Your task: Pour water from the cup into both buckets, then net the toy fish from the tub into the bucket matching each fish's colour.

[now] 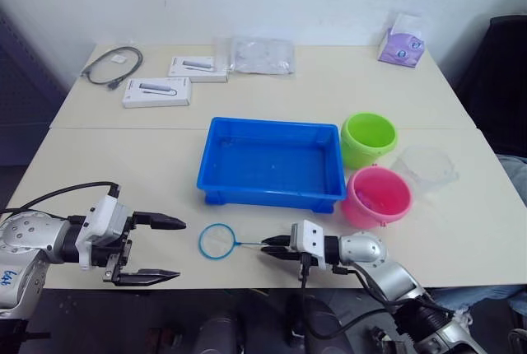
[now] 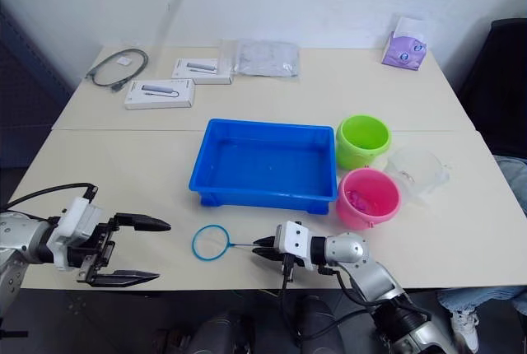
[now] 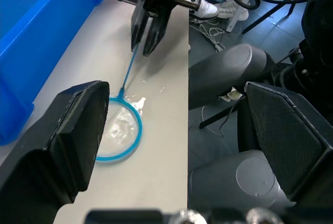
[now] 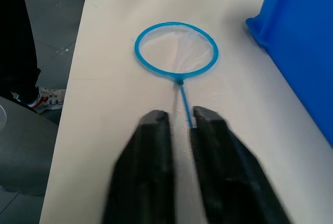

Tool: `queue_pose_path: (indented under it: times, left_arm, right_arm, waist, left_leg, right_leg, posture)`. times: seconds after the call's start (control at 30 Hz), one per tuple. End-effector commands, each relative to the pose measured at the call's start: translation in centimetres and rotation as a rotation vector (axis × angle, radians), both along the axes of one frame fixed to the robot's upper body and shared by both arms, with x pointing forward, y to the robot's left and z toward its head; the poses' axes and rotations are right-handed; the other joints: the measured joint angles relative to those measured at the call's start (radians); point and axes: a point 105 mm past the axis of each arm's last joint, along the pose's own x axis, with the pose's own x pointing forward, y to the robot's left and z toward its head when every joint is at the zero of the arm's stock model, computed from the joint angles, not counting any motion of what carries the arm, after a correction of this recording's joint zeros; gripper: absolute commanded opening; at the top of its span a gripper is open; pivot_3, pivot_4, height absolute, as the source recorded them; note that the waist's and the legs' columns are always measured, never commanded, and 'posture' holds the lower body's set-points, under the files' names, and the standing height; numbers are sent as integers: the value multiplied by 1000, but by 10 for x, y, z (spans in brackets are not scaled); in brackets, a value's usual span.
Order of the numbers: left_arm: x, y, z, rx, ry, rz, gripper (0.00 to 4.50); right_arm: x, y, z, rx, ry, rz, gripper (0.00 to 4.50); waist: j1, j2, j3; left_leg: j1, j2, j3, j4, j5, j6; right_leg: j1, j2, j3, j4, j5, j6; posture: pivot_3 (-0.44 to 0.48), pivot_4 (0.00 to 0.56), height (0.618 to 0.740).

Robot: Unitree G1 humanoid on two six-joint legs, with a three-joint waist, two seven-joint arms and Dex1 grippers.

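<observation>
The net lies flat on the table near its front edge, its blue hoop [image 1: 217, 241] in front of the blue tub [image 1: 272, 124]. My right gripper [image 1: 265, 247] is shut on the end of the net's thin handle [image 4: 184, 101]. To the hoop's left, my left gripper [image 1: 179, 249] hangs wide open and holds nothing. Right of the tub stand the lime green bucket [image 1: 368, 138] and the pink bucket [image 1: 377, 196], with the clear cup [image 1: 424, 169] beside them. I cannot make out any toy fish in the tub or the buckets.
At the back of the table lie two white boxes [image 1: 156, 91], a grey cable [image 1: 111, 66], a clear plastic bag [image 1: 262, 55] and a purple tissue box [image 1: 401, 45]. A small wet patch [image 3: 136, 100] shows by the hoop. The table's front edge runs just under both grippers.
</observation>
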Motion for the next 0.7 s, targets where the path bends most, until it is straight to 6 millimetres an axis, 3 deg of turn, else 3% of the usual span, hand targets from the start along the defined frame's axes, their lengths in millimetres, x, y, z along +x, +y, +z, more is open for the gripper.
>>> queue_pose_path:
  times: [0.03, 0.13, 0.17, 0.33, 0.43, 0.57, 0.7]
  left_arm:
    - [5, 5, 2, 16, -15, 51, 4500]
    - [9, 13, -9, 62, -20, 117, 4500]
    - [9, 15, -12, 74, -21, 128, 4500]
    - [14, 38, -28, 142, -94, 282, 4500]
    - [15, 48, -30, 145, -135, 339, 4500]
    - [24, 68, -34, 158, -199, 481, 4500]
    - [33, 71, -30, 123, -241, 523, 4500]
  right_arm:
    - [-2, -3, 23, 66, -26, 19, 2698]
    - [-8, -13, 41, 99, -31, 22, 4243]
    - [-10, -16, 47, 109, -31, 23, 4475]
    - [-37, -58, 85, 168, -27, -7, 4475]
    - [-43, -85, 100, 165, -64, -96, 4475]
    - [-45, -151, 114, 4, -202, -276, 4475]
    - [-48, -190, 123, -47, -243, -402, 4475]
  waist:
    - [-3, 0, 0]
    - [-2, 1, 0]
    - [-2, 1, 0]
    - [5, 1, 1]
    - [14, 0, 0]
    - [25, 2, 1]
    - [28, 1, 0]
  left_leg:
    - [0, 0, 0, 0, 0, 0]
    - [0, 0, 0, -1, 0, 0]
    - [0, 0, 0, -1, 0, 0]
    - [-1, 0, -1, -2, -1, 0]
    - [0, 0, -1, -2, -1, 0]
    - [5, 0, 1, -3, -4, 1]
    - [12, 0, 1, -6, -6, 2]
  right_leg:
    - [0, 0, 0, 0, 0, 0]
    - [0, 0, 0, 0, 0, 0]
    - [0, 0, 0, 0, 0, 0]
    - [0, 0, -1, -2, 0, 0]
    - [0, -1, -1, -4, 0, 0]
    - [4, -1, 1, -4, 0, 0]
    - [11, -1, 1, -7, 0, 0]
  posture:
    - [0, 150, 740]
    - [0, 150, 740]
    - [0, 150, 740]
    - [0, 150, 740]
    - [0, 150, 740]
    - [0, 150, 740]
    - [0, 150, 740]
